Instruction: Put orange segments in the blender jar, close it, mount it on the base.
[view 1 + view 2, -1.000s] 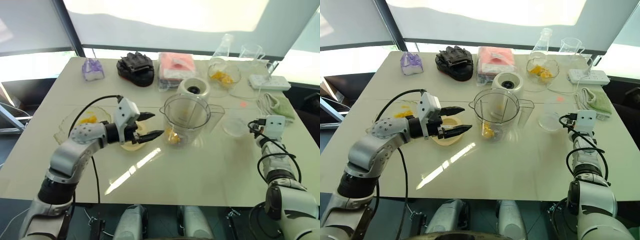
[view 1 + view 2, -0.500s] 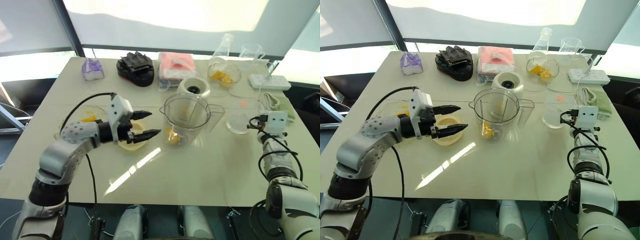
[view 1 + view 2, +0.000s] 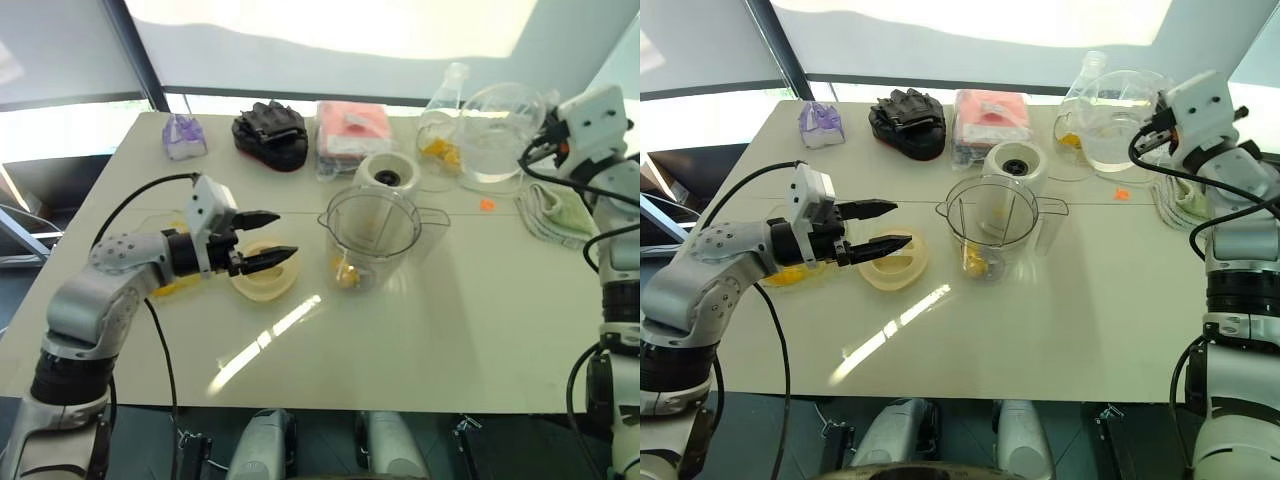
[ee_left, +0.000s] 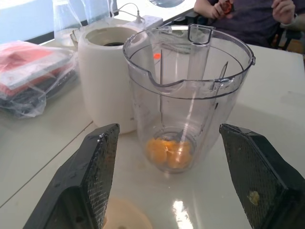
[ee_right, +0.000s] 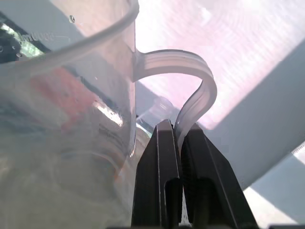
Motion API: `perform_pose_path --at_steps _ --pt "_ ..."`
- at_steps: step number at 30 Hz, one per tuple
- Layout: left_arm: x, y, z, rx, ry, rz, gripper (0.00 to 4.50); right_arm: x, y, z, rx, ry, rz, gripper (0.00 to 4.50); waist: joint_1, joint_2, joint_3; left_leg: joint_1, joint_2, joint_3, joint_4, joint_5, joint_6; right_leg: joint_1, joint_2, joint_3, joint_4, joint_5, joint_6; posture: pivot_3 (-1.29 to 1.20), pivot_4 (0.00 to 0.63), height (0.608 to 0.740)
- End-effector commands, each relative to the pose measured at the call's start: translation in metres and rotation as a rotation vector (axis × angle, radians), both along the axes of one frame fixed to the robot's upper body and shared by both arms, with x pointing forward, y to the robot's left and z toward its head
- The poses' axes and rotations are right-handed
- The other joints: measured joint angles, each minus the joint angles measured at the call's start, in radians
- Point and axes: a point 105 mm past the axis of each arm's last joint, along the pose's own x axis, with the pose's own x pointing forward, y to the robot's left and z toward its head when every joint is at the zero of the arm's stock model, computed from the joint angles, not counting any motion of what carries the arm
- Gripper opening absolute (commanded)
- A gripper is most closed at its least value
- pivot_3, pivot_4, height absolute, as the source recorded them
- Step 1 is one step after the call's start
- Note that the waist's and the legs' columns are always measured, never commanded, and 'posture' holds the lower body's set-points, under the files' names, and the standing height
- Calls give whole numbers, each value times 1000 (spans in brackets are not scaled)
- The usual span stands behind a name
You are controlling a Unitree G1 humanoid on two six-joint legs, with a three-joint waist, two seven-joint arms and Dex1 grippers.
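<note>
The clear blender jar (image 3: pixel 372 232) stands upright at the table's middle with several orange segments (image 4: pixel 169 150) at its bottom. Right behind it sits the cream base (image 3: pixel 388 180), its dark socket facing up. My left gripper (image 3: pixel 273 238) hangs open and empty to the left of the jar, pointing at it, over a flat cream lid (image 3: pixel 265 278). My right gripper (image 5: pixel 174 130) is raised at the back right, shut on the handle of a clear beaker (image 3: pixel 497 128) held in the air. More orange segments lie in a glass bowl (image 3: pixel 438 152) behind the base.
Along the back edge lie a purple packet (image 3: pixel 185 138), black gloves (image 3: pixel 272 135), a pink pack (image 3: pixel 352 135) and a conical flask (image 3: pixel 447 88). A green cloth (image 3: pixel 555 212) lies at the right. A plate with orange pieces (image 3: pixel 786 277) sits under my left arm. People (image 4: pixel 248 14) sit beyond the table.
My right gripper has closed on the beaker's handle and lifted it from the table high toward the back right. My left gripper has drifted a little left, away from the jar.
</note>
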Motion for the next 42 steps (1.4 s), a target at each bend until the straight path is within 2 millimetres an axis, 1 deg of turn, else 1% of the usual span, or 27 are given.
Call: perform_pose_path --at_steps 1,6,9,12,14,15,17,20,32,42 --pt "2 -2 5 18 -59 -5 3490 -12 26 35 -97 -72 76 31 1 0 0 0 0 0 0 0 0 0 0 0 0 0 0 0 150 740" --pt "6 0 2 23 -67 16 3490 -18 47 42 -174 -86 123 31 1 -1 1 -1 -1 0 0 0 0 -1 -1 0 -1 0 0 0 150 740" --pt "6 0 2 20 -71 21 3490 -20 53 44 -213 -99 128 31 0 -1 1 -1 -1 0 0 0 0 -1 -1 0 -1 0 0 0 150 740" --pt "6 -2 0 18 -72 24 3490 -26 66 46 -306 -141 163 31 0 -1 1 -1 -1 0 0 0 0 -1 -1 0 0 0 0 0 150 740" --pt "7 -2 -1 21 -73 24 3490 -30 73 43 -377 -157 181 31 -1 -1 1 -1 -1 0 0 0 0 -1 -1 0 0 0 0 0 150 740" --pt "7 -3 -1 22 -73 24 3490 -31 75 43 -385 -164 191 31 -1 -1 1 -1 -1 0 0 0 0 -1 -1 0 0 0 0 0 150 740" --pt "8 -3 -1 22 -75 24 3490 -34 78 44 -391 -187 200 31 -1 -1 1 -1 -1 0 0 0 0 -1 -1 -1 0 0 0 0 150 740" --pt "8 -4 -1 23 -76 21 3490 -36 82 44 -470 -215 201 31 0 -1 1 -1 -1 1 0 0 0 -1 -1 -1 0 0 0 0 150 740" --pt "16 -6 -4 25 -80 9 3490 -41 93 45 -626 -292 216 31 -1 -1 1 -1 -1 1 0 0 0 -1 -1 -1 0 0 0 0 150 740" --pt "15 -7 -7 27 -78 3 3490 -43 100 50 -726 -359 210 31 -1 -1 1 -1 -1 1 0 0 0 -1 -1 -1 1 0 0 0 150 740"
